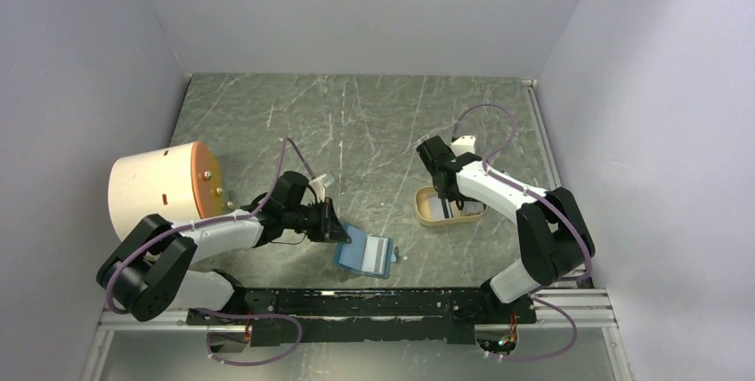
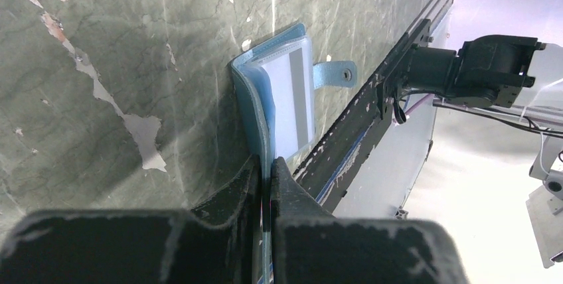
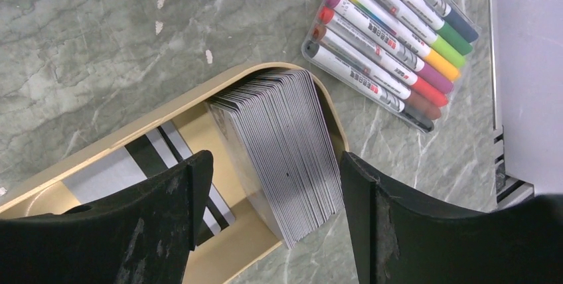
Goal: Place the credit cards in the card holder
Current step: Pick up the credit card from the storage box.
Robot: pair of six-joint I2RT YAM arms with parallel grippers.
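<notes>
Item, holder [image 1: 365, 255]: teal, lying open near the counter's near edge, about mid-width. One grey-striped card [image 2: 295, 98] shows in its clear pocket.

Item, left claw [image 2: 267, 164]: pinched tight on the holder's cover edge (apparently steadying it).

Item, cards [image 3: 279, 164]: a packed stack standing on edge in the tan tray [image 3: 133, 125], right of the counter's centre. A dark-striped one lies flat beside them.

Item, right claw [image 3: 275, 164]: wide, straddling the stack, gripping nothing.

Item, markers [image 3: 392, 38]: just beside the tray, toward the counter's right edge.

Step in hand, by my reading: fetching a card. The next move calls for closing on one card only, lifting it free, then carrying it to the holder's pocket.
</notes>
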